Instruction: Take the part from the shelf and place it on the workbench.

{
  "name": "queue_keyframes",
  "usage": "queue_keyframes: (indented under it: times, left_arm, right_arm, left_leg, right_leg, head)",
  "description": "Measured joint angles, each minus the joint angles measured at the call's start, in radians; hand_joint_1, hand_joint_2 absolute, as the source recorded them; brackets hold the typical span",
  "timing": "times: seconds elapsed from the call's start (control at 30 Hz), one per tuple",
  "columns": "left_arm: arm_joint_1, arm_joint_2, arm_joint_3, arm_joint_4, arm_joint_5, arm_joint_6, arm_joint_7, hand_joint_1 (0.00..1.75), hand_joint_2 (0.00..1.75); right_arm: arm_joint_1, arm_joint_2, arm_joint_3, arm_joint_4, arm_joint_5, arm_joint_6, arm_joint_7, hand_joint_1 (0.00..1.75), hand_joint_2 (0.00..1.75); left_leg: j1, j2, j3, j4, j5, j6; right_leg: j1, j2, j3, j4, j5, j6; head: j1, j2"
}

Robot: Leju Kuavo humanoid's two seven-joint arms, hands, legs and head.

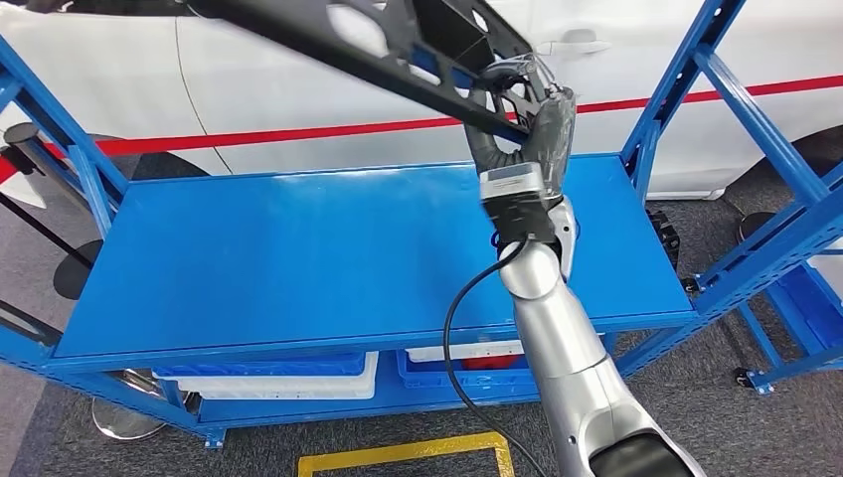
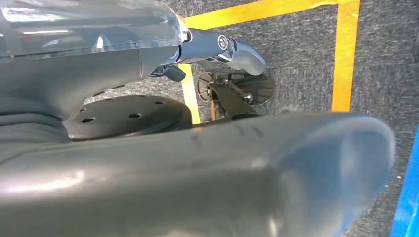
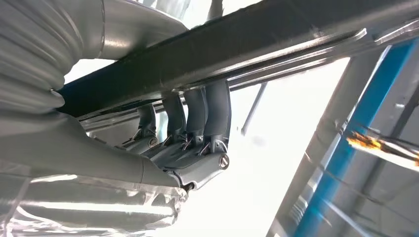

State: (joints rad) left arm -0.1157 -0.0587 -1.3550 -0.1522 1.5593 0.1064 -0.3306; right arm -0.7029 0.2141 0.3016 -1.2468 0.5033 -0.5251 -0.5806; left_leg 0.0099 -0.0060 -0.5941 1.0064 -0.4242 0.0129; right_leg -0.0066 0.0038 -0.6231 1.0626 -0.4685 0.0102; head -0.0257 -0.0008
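Blue metal shelf unit with a flat blue upper deck, nothing resting on the deck surface. Blue diagonal braces rise at either end of the frame. On the lower level beneath the deck sit a blue bin, a white tray and a second blue bin with contents too hidden to identify. The unit stands on grey carpet floor marked with yellow tape.

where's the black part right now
In the head view the black part is held up in the right hand, above the far edge of the blue shelf, with a white car behind it.
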Motion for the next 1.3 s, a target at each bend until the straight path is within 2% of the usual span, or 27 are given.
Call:
queue_keyframes:
  times: [0.03, 0.1, 0.13, 0.17, 0.2, 0.23, 0.3, 0.33, 0.37, 0.43, 0.5, 0.53, 0.6, 0.63, 0.67, 0.7, 0.73, 0.8, 0.83, 0.9, 1.0, 1.07, 1.13, 1.17, 1.2, 1.23, 1.3]
  left_arm:
    - [-0.001, 0.000, 0.002, 0.000, 0.000, 0.000, -0.002, 0.00, 0.00]
    - [-0.001, 0.000, 0.004, 0.000, 0.000, 0.001, -0.006, 0.00, 0.00]
    - [-0.001, 0.000, 0.005, 0.000, 0.000, 0.003, -0.009, 0.00, 0.00]
    - [-0.001, 0.000, 0.006, 0.000, 0.000, 0.005, -0.011, 0.00, 0.00]
    - [-0.001, 0.000, 0.007, 0.000, 0.000, 0.008, -0.012, 0.00, 0.00]
    - [-0.001, 0.000, 0.007, 0.000, 0.000, 0.011, -0.013, 0.00, 0.00]
    - [-0.002, 0.000, 0.007, 0.000, -0.001, 0.015, -0.013, 0.00, 0.87]
    - [-0.002, 0.000, 0.008, 0.000, -0.001, 0.017, -0.013, 0.00, 1.31]
    - [-0.002, 0.001, 0.008, 0.000, -0.001, 0.018, -0.013, 0.00, 1.75]
    - [-0.003, 0.001, 0.008, 0.000, -0.001, 0.020, -0.013, 0.00, 1.75]
    - [-0.003, 0.001, 0.009, 0.000, -0.001, 0.025, -0.014, 0.00, 1.75]
    - [-0.004, 0.001, 0.010, 0.000, -0.001, 0.026, -0.015, 0.00, 1.75]
    - [-0.003, 0.002, 0.013, 0.000, -0.001, 0.028, -0.017, 0.00, 1.75]
    - [-0.003, 0.003, 0.014, 0.000, -0.001, 0.028, -0.019, 0.00, 1.75]
    - [-0.002, 0.004, 0.015, 0.000, -0.001, 0.027, -0.020, 0.00, 1.75]
    - [-0.001, 0.004, 0.015, 0.000, -0.001, 0.027, -0.022, 0.00, 1.75]
    - [0.000, 0.005, 0.016, 0.000, 0.000, 0.026, -0.025, 0.00, 1.75]
    - [-0.001, 0.006, 0.020, 0.000, 0.000, 0.026, -0.030, 0.00, 1.75]
    - [-0.002, 0.007, 0.023, 0.000, 0.000, 0.026, -0.031, 0.00, 1.75]
    - [-0.002, 0.009, 0.029, 0.000, 0.000, 0.026, -0.033, 0.00, 1.75]
    - [-0.001, 0.009, 0.033, 0.000, 0.000, 0.025, -0.035, 0.00, 1.75]
    - [-0.002, 0.009, 0.036, 0.000, 0.000, 0.021, -0.037, 0.00, 1.75]
    - [0.000, 0.009, 0.039, 0.000, 0.000, 0.016, -0.039, 0.00, 1.75]
    - [0.002, 0.009, 0.040, 0.000, 0.000, 0.014, -0.040, 0.00, 1.75]
    - [0.003, 0.009, 0.041, 0.000, 0.000, 0.014, -0.041, 0.00, 1.75]
    - [0.004, 0.009, 0.041, 0.000, 0.000, 0.013, -0.042, 0.00, 1.75]
    - [0.004, 0.009, 0.044, 0.000, 0.000, 0.013, -0.046, 0.00, 1.75]
  right_arm:
    - [0.000, -0.013, 0.018, -0.011, -0.076, 0.040, 0.005, 1.75, 1.75]
    - [0.004, -0.037, 0.045, -0.027, -0.202, 0.124, 0.010, 1.75, 1.75]
    - [0.010, -0.048, 0.056, -0.035, -0.260, 0.167, 0.013, 1.75, 1.75]
    - [0.017, -0.058, 0.065, -0.041, -0.308, 0.204, 0.016, 1.75, 1.75]
    - [0.022, -0.067, 0.071, -0.047, -0.350, 0.236, 0.019, 1.75, 1.75]
    - [0.026, -0.073, 0.076, -0.055, -0.385, 0.264, 0.022, 1.75, 1.75]
    - [0.028, -0.082, 0.085, -0.072, -0.437, 0.309, 0.026, 1.75, 1.75]
    - [0.030, -0.086, 0.088, -0.079, -0.455, 0.325, 0.029, 1.75, 1.75]
    - [0.033, -0.090, 0.091, -0.085, -0.471, 0.340, 0.033, 1.75, 1.75]
    - [0.042, -0.096, 0.094, -0.095, -0.513, 0.380, 0.042, 1.75, 1.75]
    - [0.052, -0.099, 0.096, -0.107, -0.580, 0.441, 0.050, 1.75, 1.75]
    - [0.058, -0.101, 0.097, -0.115, -0.620, 0.478, 0.054, 1.75, 1.75]
    - [0.079, -0.106, 0.098, -0.128, -0.702, 0.553, 0.061, 1.75, 1.75]
    - [0.094, -0.110, 0.099, -0.134, -0.741, 0.588, 0.067, 1.75, 1.75]
    - [0.108, -0.114, 0.100, -0.138, -0.783, 0.624, 0.076, 1.75, 1.75]
    - [0.121, -0.119, 0.100, -0.142, -0.822, 0.658, 0.085, 1.75, 1.75]
    - [0.133, -0.124, 0.101, -0.147, -0.860, 0.693, 0.094, 1.75, 1.75]
    - [0.159, -0.132, 0.104, -0.163, -0.931, 0.766, 0.113, 1.75, 1.75]
    - [0.176, -0.136, 0.107, -0.175, -0.965, 0.805, 0.126, 1.75, 1.75]
    - [0.216, -0.141, 0.117, -0.200, -1.018, 0.867, 0.151, 1.75, 1.75]
    - [0.284, -0.149, 0.134, -0.238, -1.046, 0.902, 0.165, 1.75, 1.75]
    - [0.339, -0.159, 0.145, -0.267, -1.052, 0.919, 0.164, 1.75, 1.75]
    - [0.406, -0.171, 0.158, -0.292, -1.055, 0.935, 0.164, 1.75, 1.75]
    - [0.440, -0.177, 0.163, -0.303, -1.057, 0.943, 0.164, 1.75, 1.75]
    - [0.467, -0.182, 0.168, -0.312, -1.058, 0.949, 0.164, 1.75, 1.75]
    - [0.489, -0.186, 0.171, -0.321, -1.059, 0.955, 0.164, 1.75, 1.75]
    - [0.521, -0.192, 0.176, -0.339, -1.061, 0.971, 0.163, 1.75, 1.75]
  left_leg:
    - [0.001, 0.001, 0.001, -0.003, 0.002, 0.004]
    - [0.000, 0.002, 0.000, -0.003, 0.002, 0.008]
    - [0.000, 0.002, 0.000, -0.002, 0.002, 0.008]
    - [0.000, 0.001, 0.000, -0.001, 0.001, 0.008]
    - [0.001, 0.000, 0.000, 0.002, 0.000, 0.007]
    - [0.001, -0.001, 0.000, 0.005, -0.002, 0.005]
    - [-0.001, -0.003, -0.003, 0.015, -0.008, -0.003]
    - [-0.003, -0.003, -0.005, 0.018, -0.010, -0.009]
    - [-0.004, -0.003, -0.007, 0.019, -0.011, -0.014]
    - [-0.003, -0.003, -0.008, 0.018, -0.013, -0.024]
    - [-0.001, -0.001, -0.018, 0.044, -0.034, -0.034]
    - [0.001, 0.000, -0.036, 0.085, -0.060, -0.038]
    - [0.002, 0.000, -0.094, 0.215, -0.124, -0.044]
    - [0.003, 0.000, -0.122, 0.275, -0.145, -0.046]
    - [0.003, 0.000, -0.137, 0.306, -0.149, -0.045]
    - [0.002, 0.000, -0.134, 0.298, -0.134, -0.044]
    - [0.002, 0.000, -0.112, 0.252, -0.103, -0.040]
    - [-0.001, 0.000, -0.042, 0.112, -0.039, -0.028]
    - [-0.004, 0.000, -0.014, 0.058, -0.024, -0.023]
    - [-0.009, 0.000, 0.005, 0.020, -0.024, -0.016]
    - [-0.004, -0.001, 0.015, 0.001, -0.016, -0.001]
    - [0.001, 0.000, 0.021, -0.009, -0.011, 0.007]
    - [0.001, 0.000, 0.021, -0.009, -0.011, 0.009]
    - [0.001, 0.000, 0.021, -0.008, -0.012, 0.008]
    - [0.001, -0.001, 0.021, -0.007, -0.013, 0.007]
    - [0.002, -0.001, 0.021, -0.005, -0.015, 0.005]
    - [0.001, -0.001, 0.020, 0.004, -0.022, -0.004]
  right_leg:
    - [-0.001, 0.000, -0.022, 0.046, -0.027, 0.005]
    - [-0.003, 0.000, -0.085, 0.178, -0.087, 0.012]
    - [-0.004, 0.000, -0.111, 0.229, -0.102, 0.014]
    - [-0.006, -0.001, -0.121, 0.246, -0.096, 0.016]
    - [-0.009, -0.001, -0.111, 0.223, -0.073, 0.017]
    - [-0.011, -0.002, -0.082, 0.163, -0.037, 0.017]
    - [-0.013, -0.003, -0.022, 0.034, 0.014, 0.011]
    - [-0.012, -0.002, -0.005, -0.004, 0.024, 0.006]
    - [-0.010, 0.000, -0.001, -0.016, 0.023, 0.000]
    - [-0.008, 0.001, -0.003, -0.020, 0.027, -0.013]
    - [-0.011, 0.001, 0.000, -0.025, 0.030, -0.025]
    - [-0.012, 0.000, 0.001, -0.028, 0.031, -0.031]
    - [-0.010, -0.002, 0.002, -0.028, 0.030, -0.036]
    - [-0.008, -0.002, 0.002, -0.027, 0.029, -0.038]
    - [-0.006, -0.003, 0.002, -0.027, 0.029, -0.038]
    - [-0.004, -0.002, 0.003, -0.026, 0.028, -0.039]
    - [-0.002, -0.002, 0.004, -0.026, 0.028, -0.039]
    - [0.001, 0.000, 0.007, -0.025, 0.025, -0.037]
    - [0.003, 0.000, 0.008, -0.025, 0.024, -0.034]
    - [0.004, -0.001, 0.008, -0.026, 0.024, -0.026]
    - [0.003, -0.002, 0.006, -0.011, 0.009, -0.009]
    - [0.001, -0.002, -0.030, 0.072, -0.044, -0.001]
    - [-0.003, -0.002, -0.091, 0.194, -0.099, 0.006]
    - [-0.006, -0.003, -0.110, 0.229, -0.106, 0.009]
    - [-0.009, -0.003, -0.111, 0.229, -0.094, 0.011]
    - [-0.012, -0.003, -0.093, 0.191, -0.067, 0.013]
    - [-0.016, -0.004, -0.026, 0.061, -0.008, 0.013]
  head:
    - [0.000, 0.000]
    - [0.000, 0.000]
    - [0.000, 0.000]
    - [0.000, 0.000]
    - [0.001, 0.000]
    - [0.001, 0.000]
    - [0.000, 0.000]
    - [0.000, 0.000]
    - [0.000, 0.000]
    - [-0.001, 0.000]
    - [-0.001, 0.000]
    - [-0.001, 0.000]
    - [-0.002, 0.000]
    - [-0.002, 0.000]
    - [-0.002, 0.000]
    - [-0.002, 0.000]
    - [-0.002, 0.000]
    - [-0.002, 0.000]
    - [-0.002, 0.000]
    - [-0.001, 0.000]
    - [0.000, 0.000]
    - [0.002, 0.000]
    - [0.004, 0.000]
    - [0.004, 0.000]
    - [0.004, 0.000]
    - [0.004, 0.000]
    - [0.004, 0.000]
